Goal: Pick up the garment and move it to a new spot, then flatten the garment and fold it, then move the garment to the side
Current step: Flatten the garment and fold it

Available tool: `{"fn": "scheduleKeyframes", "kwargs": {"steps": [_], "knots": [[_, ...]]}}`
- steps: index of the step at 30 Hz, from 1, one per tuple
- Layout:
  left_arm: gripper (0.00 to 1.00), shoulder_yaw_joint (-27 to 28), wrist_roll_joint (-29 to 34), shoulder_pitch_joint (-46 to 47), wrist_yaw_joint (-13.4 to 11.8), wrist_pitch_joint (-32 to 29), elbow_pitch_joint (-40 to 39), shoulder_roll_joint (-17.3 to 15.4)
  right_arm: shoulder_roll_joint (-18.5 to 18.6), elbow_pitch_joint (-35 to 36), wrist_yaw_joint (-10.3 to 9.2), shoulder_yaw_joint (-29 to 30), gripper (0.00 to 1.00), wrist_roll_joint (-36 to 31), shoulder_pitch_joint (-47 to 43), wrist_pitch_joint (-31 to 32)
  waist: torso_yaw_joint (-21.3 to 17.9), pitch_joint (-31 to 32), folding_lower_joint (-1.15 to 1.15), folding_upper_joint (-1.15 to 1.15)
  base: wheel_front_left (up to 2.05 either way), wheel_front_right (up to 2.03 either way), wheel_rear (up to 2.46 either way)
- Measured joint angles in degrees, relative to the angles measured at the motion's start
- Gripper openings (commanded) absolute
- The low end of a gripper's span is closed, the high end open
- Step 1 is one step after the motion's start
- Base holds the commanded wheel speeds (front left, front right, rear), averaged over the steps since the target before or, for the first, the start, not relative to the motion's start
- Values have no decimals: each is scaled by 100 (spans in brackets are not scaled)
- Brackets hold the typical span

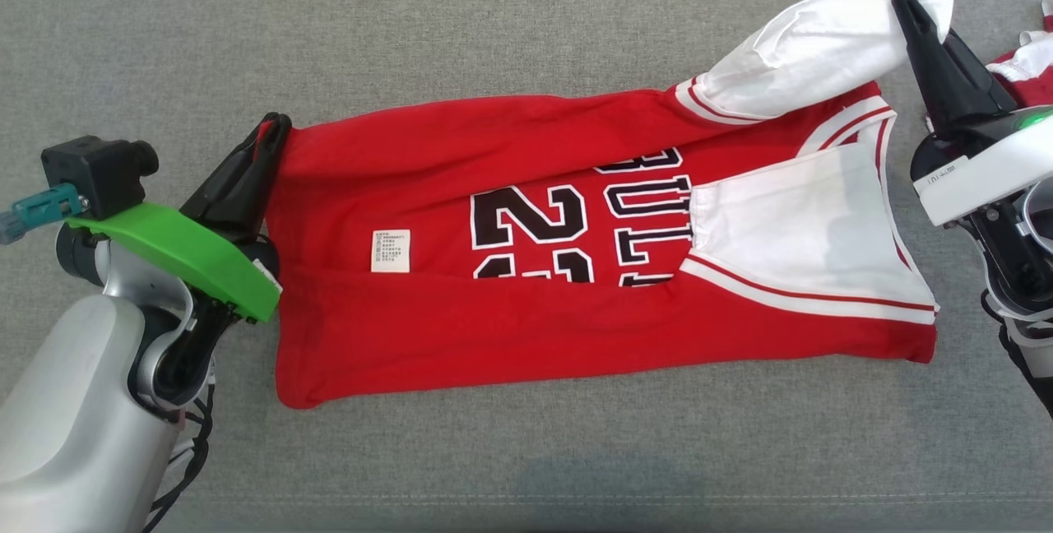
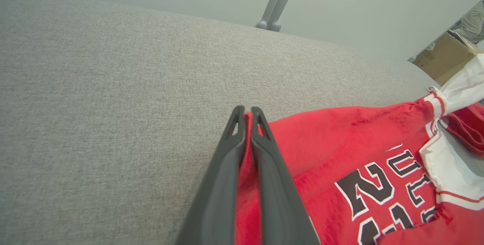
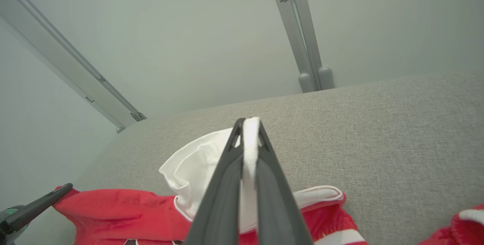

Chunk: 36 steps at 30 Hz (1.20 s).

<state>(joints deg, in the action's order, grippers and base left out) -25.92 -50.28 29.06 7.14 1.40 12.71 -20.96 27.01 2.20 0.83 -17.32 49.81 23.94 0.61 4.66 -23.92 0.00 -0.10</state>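
The garment (image 1: 510, 187) is a red jersey with white sleeves and black-and-white lettering, spread across the grey surface with its lower half folded up over the print. My left gripper (image 1: 274, 128) is shut on the red hem corner at the far left; the left wrist view shows red cloth (image 2: 359, 143) pinched between the dark fingers of that gripper (image 2: 246, 112). At the upper right my right gripper (image 1: 906, 0) is shut on the end of a white sleeve (image 1: 810, 48), lifted a little off the surface. In the right wrist view white fabric (image 3: 189, 169) sits between the fingers of the gripper (image 3: 249, 122).
Another red-and-white piece of cloth (image 1: 1024, 56) lies at the right edge, behind my right arm. The grey padded surface (image 1: 494, 23) stretches far beyond the jersey. Grey metal posts (image 3: 302, 48) stand behind its far edge, and a cardboard box (image 2: 442, 56) sits off to one side.
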Motion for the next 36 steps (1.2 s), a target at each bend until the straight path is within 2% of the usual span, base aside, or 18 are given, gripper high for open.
{"fn": "scheduleKeyframes", "kwargs": {"steps": [8, 14, 18, 30, 36], "knots": [[0, -55, 7, 220, 0, 86, -12, -2, -5, -9, -97, -2, 0, -66, 293, 96, 31, -207, 0, 0, 0, 0, 0], [0, -132, 121, 576, 1, 297, 100, 33, 35, -160, -191, -15, 0, -391, 696, 96, 114, -366, 0, 0, 0, 0, 0], [0, -199, 121, 599, 1, 381, 214, 41, 10, -203, -194, -63, 0, -403, 783, 96, 198, -432, 0, 0, 0, 0, 0], [0, -221, 77, 598, 1, 788, 491, 54, -31, -304, -188, -147, 0, -408, 752, 23, 282, -446, 0, 0, 0, 0, 0], [0, -286, 4, 557, 1, 1038, 427, 48, -29, -174, -179, -108, 0, -406, 408, -116, 229, -368, 0, 0, 0, 0, 0]]}}
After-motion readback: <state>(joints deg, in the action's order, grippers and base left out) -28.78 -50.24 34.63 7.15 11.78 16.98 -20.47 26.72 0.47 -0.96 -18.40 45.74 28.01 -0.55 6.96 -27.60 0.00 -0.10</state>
